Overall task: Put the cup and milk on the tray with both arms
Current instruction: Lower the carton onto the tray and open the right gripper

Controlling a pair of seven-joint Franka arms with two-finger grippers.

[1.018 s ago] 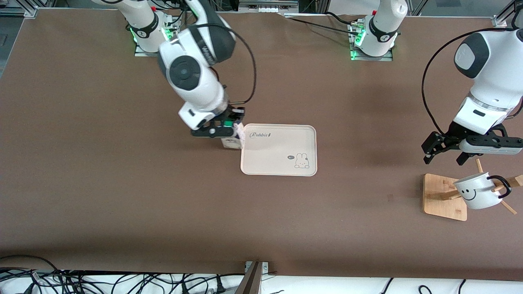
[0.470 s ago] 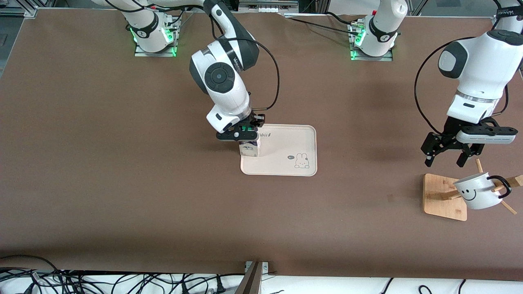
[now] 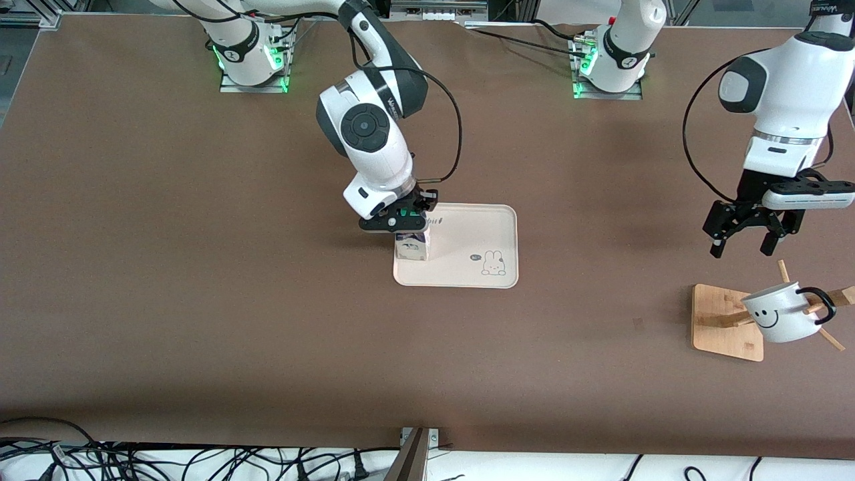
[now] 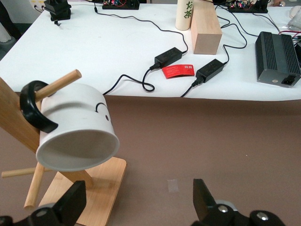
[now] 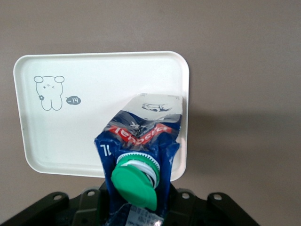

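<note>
My right gripper (image 3: pixel 395 220) is shut on the milk (image 3: pixel 411 246), a blue and white carton with a green cap (image 5: pixel 134 181). It holds the carton upright at the tray's (image 3: pixel 467 267) end toward the right arm. I cannot tell whether the carton rests on the tray. In the right wrist view the milk (image 5: pixel 141 141) stands over the tray (image 5: pixel 94 94) by its edge, in my right gripper (image 5: pixel 136 209). The cup (image 3: pixel 780 314) hangs tilted on a wooden rack (image 3: pixel 725 324). My left gripper (image 3: pixel 747 239) is open and empty above the rack. In the left wrist view the cup (image 4: pixel 75 134) hangs close by my left gripper (image 4: pixel 138 205).
The rack's pegs (image 4: pixel 56 84) stick out around the cup, and its square base (image 4: pixel 94 188) lies on the brown table. A white bench (image 4: pixel 117 47) with power adapters, cables and a wooden block (image 4: pixel 205 28) borders the table. Cables run along the table's front edge (image 3: pixel 200 461).
My right gripper has carried the milk from beside the tray to over the tray's end. My left gripper has shifted a little toward the left arm's end and away from the rack.
</note>
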